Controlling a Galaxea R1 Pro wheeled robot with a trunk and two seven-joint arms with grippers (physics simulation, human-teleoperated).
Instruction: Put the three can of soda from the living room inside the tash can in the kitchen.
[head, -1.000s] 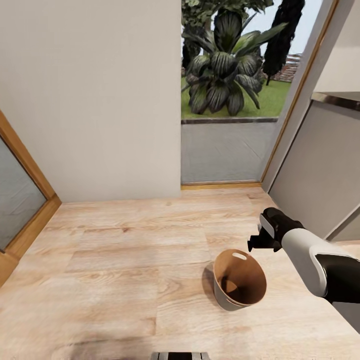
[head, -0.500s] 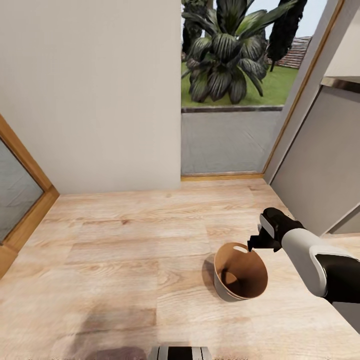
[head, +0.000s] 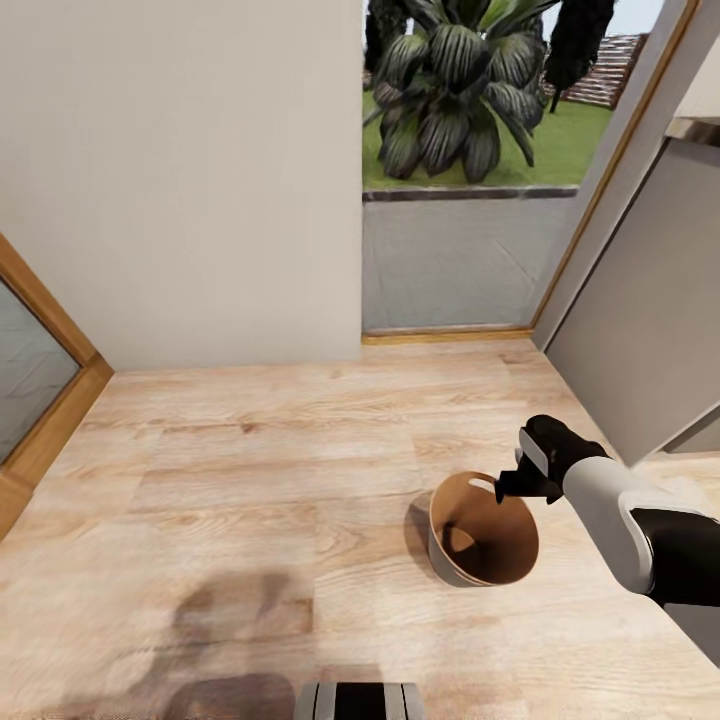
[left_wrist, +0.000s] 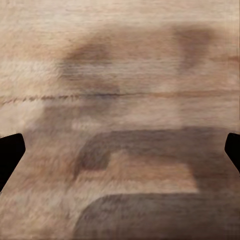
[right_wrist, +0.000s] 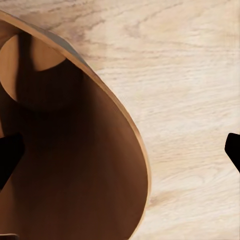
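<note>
R end effector (head: 512, 484) apart, over tash can (head: 470, 575) rim; L end effector (left_wrist: 120, 150) apart.

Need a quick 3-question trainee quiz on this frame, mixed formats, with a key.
1. True or false: the bin stands upright on the wood floor.
2. Multiple choice: in the head view, the right gripper is (A) down inside the bin, touching its base, (B) above the bin's far rim, by the handle slot, (C) far off over the floor at the left.
3. Fill in: in the right wrist view, the two fingertips stand wide apart with ______ between them.

Key:
1. True.
2. B.
3. Nothing held; only the bin's brown inside and the floor lie beyond.
</note>
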